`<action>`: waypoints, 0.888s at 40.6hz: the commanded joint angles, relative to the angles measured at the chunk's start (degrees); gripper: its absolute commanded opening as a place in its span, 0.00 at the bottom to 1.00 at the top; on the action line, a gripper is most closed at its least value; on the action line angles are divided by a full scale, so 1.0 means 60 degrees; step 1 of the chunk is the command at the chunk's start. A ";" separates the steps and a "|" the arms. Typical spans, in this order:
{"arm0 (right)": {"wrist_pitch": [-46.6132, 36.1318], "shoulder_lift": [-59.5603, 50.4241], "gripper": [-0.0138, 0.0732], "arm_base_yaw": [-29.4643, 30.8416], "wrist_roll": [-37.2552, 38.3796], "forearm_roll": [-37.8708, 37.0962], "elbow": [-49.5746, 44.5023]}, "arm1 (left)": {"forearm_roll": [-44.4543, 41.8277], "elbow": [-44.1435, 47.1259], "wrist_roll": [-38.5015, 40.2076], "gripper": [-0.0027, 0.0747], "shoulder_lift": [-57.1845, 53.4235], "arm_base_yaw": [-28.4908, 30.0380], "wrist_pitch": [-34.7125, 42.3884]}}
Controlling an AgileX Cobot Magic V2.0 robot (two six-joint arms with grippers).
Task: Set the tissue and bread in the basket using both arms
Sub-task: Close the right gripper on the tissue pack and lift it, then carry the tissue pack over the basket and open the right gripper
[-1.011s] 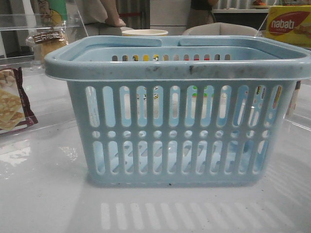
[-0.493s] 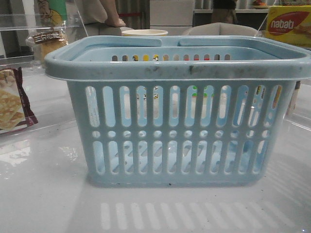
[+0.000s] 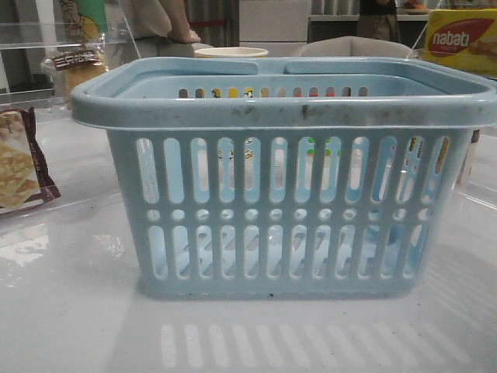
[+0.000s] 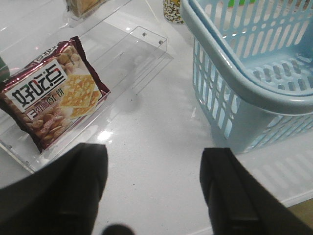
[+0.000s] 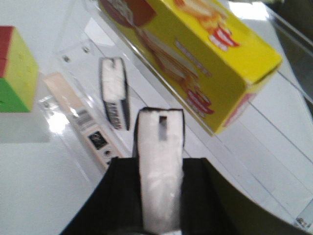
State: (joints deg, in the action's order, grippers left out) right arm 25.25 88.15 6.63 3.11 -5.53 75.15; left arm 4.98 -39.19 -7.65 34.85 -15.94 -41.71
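Note:
The light-blue basket (image 3: pixel 287 109) stands in the middle of the table, and its corner (image 4: pixel 254 93) also shows in the left wrist view. The bread (image 3: pixel 75 66), in a clear wrapper, sits on the acrylic shelf at the far left, behind the basket. My left gripper (image 4: pixel 154 152) hangs open over bare table, between the cracker packet and the basket. My right gripper (image 5: pixel 159 164) is shut on a tissue pack (image 5: pixel 159 137), seen edge-on as a white face with dark borders, lifted above the shelf. A second similar pack (image 5: pixel 114 98) lies on the shelf beyond it. Neither gripper shows in the front view.
A maroon-edged cracker packet (image 4: pixel 51 95) lies on a clear acrylic tray (image 4: pixel 142 44) left of the basket. A yellow nabati box (image 5: pixel 195 54) lies on the right shelf near the held pack. A coloured cube (image 5: pixel 14 71) and a pale barcoded strip (image 5: pixel 78 115) lie beside it.
Nothing on the table has visibly moved in the front view; only a person in the background has shifted.

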 commanded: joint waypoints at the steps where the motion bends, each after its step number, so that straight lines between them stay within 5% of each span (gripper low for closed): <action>1: -0.0051 -0.1205 0.39 -0.0619 -0.0010 0.0125 0.0339 | 0.0114 -0.0251 0.0012 0.65 0.0080 -0.0047 0.0674; 16: 0.1266 -0.1927 0.39 -0.4826 -0.0010 0.0125 0.0223 | 0.0114 -0.0251 0.0012 0.65 0.0080 -0.0047 0.0674; 23: 0.1232 -0.1190 0.41 -0.5929 -0.0010 0.0125 0.0215 | 0.0114 -0.0251 0.0012 0.65 0.0080 -0.0047 0.0674; 32: 0.1019 -0.0280 0.78 -0.6174 -0.0010 0.0475 0.0215 | 0.0114 -0.0251 0.0012 0.65 0.0080 -0.0047 0.0674; 36: 0.0862 -0.0240 0.83 -0.6174 -0.0010 0.0475 0.0215 | 0.0114 -0.0251 0.0012 0.65 0.0080 -0.0047 0.0674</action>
State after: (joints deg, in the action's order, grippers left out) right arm 35.24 88.98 -30.50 3.16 -2.47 74.94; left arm 4.98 -39.19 -7.65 34.85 -15.94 -41.71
